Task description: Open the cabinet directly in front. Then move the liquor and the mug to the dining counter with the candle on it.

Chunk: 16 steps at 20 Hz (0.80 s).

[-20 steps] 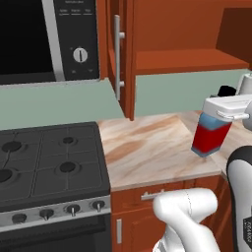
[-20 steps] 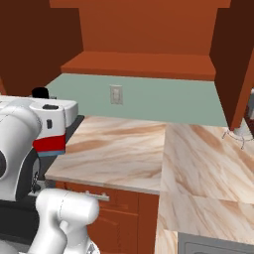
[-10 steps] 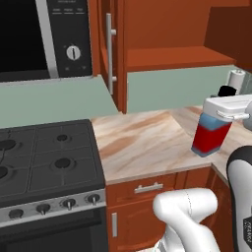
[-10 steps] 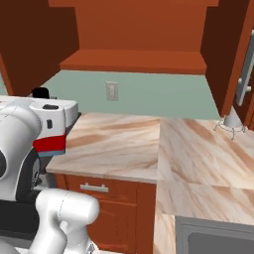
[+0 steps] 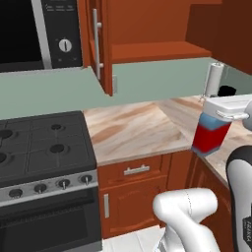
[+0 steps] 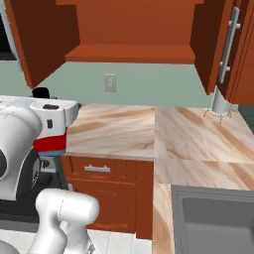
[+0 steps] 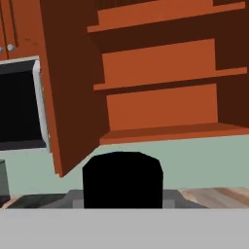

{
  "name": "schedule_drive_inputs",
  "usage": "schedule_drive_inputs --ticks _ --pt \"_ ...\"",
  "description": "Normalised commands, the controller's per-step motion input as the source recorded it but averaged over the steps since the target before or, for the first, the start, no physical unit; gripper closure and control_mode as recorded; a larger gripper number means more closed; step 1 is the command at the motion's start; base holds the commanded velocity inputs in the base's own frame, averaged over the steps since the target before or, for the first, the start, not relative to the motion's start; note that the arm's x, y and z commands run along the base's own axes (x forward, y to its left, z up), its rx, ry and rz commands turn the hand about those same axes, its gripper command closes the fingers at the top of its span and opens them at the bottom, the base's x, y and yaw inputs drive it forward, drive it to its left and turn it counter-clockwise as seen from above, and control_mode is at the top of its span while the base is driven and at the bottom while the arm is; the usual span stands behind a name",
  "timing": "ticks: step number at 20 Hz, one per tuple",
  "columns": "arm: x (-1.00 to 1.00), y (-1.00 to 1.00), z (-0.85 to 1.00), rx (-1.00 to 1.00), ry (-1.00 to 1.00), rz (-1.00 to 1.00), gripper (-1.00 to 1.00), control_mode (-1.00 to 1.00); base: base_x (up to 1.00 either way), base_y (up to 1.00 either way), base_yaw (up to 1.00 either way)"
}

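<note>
My gripper (image 5: pixel 217 118) is shut on the liquor (image 5: pixel 210 138), a squarish bottle with a blue upper body and a red lower part, held upright above the worktop's right end. From the right base view the gripper (image 6: pixel 49 130) shows with the liquor's red part (image 6: pixel 49 144) below the hand. The black cap (image 7: pixel 121 180) stands low in the middle of the hand view. The cabinet (image 5: pixel 152 49) hangs open with bare shelves (image 7: pixel 160 92), its left door (image 5: pixel 101 44) swung out. The mug, the dining counter and the candle are out of view.
A black stove (image 5: pixel 44 142) and a microwave (image 5: pixel 34 29) lie to the left. The marble worktop (image 5: pixel 133 130) runs round a corner to a sink (image 6: pixel 213 218). A paper towel holder (image 6: pixel 221 101) stands at the back, beside the right cabinet door (image 6: pixel 223 44). Low drawers (image 5: pixel 135 170) sit below.
The whole picture has shifted: the base has moved, so the stove and cabinet slid left and more of the sink came into the right base view. The liquor stays in my gripper.
</note>
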Motion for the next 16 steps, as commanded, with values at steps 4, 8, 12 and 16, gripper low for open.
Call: schedule_drive_inputs --ticks 4,8,12,16 --pt "0.0 0.0 0.0 0.0 0.0 0.0 1.0 1.0 -0.6 0.21 -0.13" --pt "0.0 0.0 0.0 0.0 0.0 0.0 1.0 1.0 -0.54 0.37 -0.11" --pt "0.0 0.0 0.0 0.0 0.0 0.0 1.0 1.0 -0.27 0.75 -0.02" --pt "0.0 0.0 0.0 0.0 0.0 0.0 1.0 1.0 -0.18 0.87 0.0"
